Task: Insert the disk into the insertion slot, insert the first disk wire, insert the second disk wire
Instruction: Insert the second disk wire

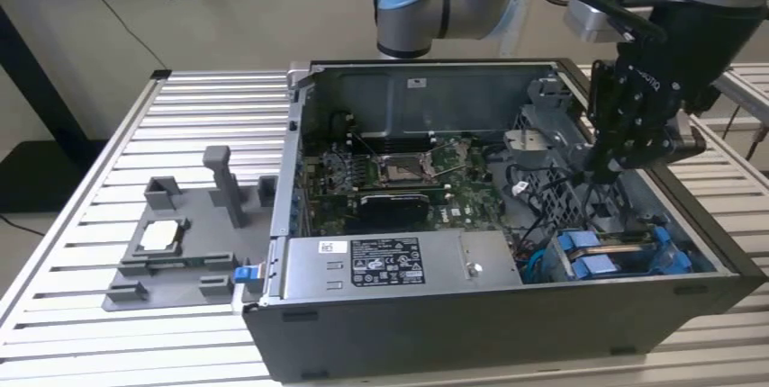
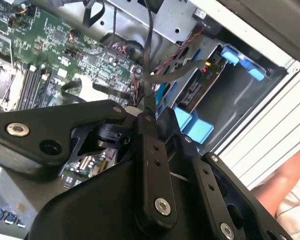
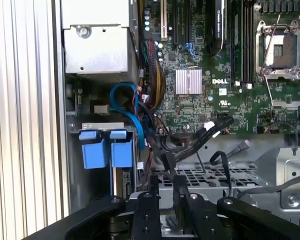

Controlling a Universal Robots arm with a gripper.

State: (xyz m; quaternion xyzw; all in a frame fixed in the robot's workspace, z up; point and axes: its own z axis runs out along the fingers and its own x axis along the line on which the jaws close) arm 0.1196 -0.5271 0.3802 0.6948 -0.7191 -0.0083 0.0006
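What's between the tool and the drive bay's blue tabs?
In the first wrist view, loose blue and black cables hang between the tool and the blue tabs.

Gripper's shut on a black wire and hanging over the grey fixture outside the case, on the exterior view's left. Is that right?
Wrong place. In the exterior view the gripper hangs over the open case, above the drive cage's blue tabs at that view's right; the grey fixture stands apart from it. The rest is wrong too: it is part open, not shut on the black wire.
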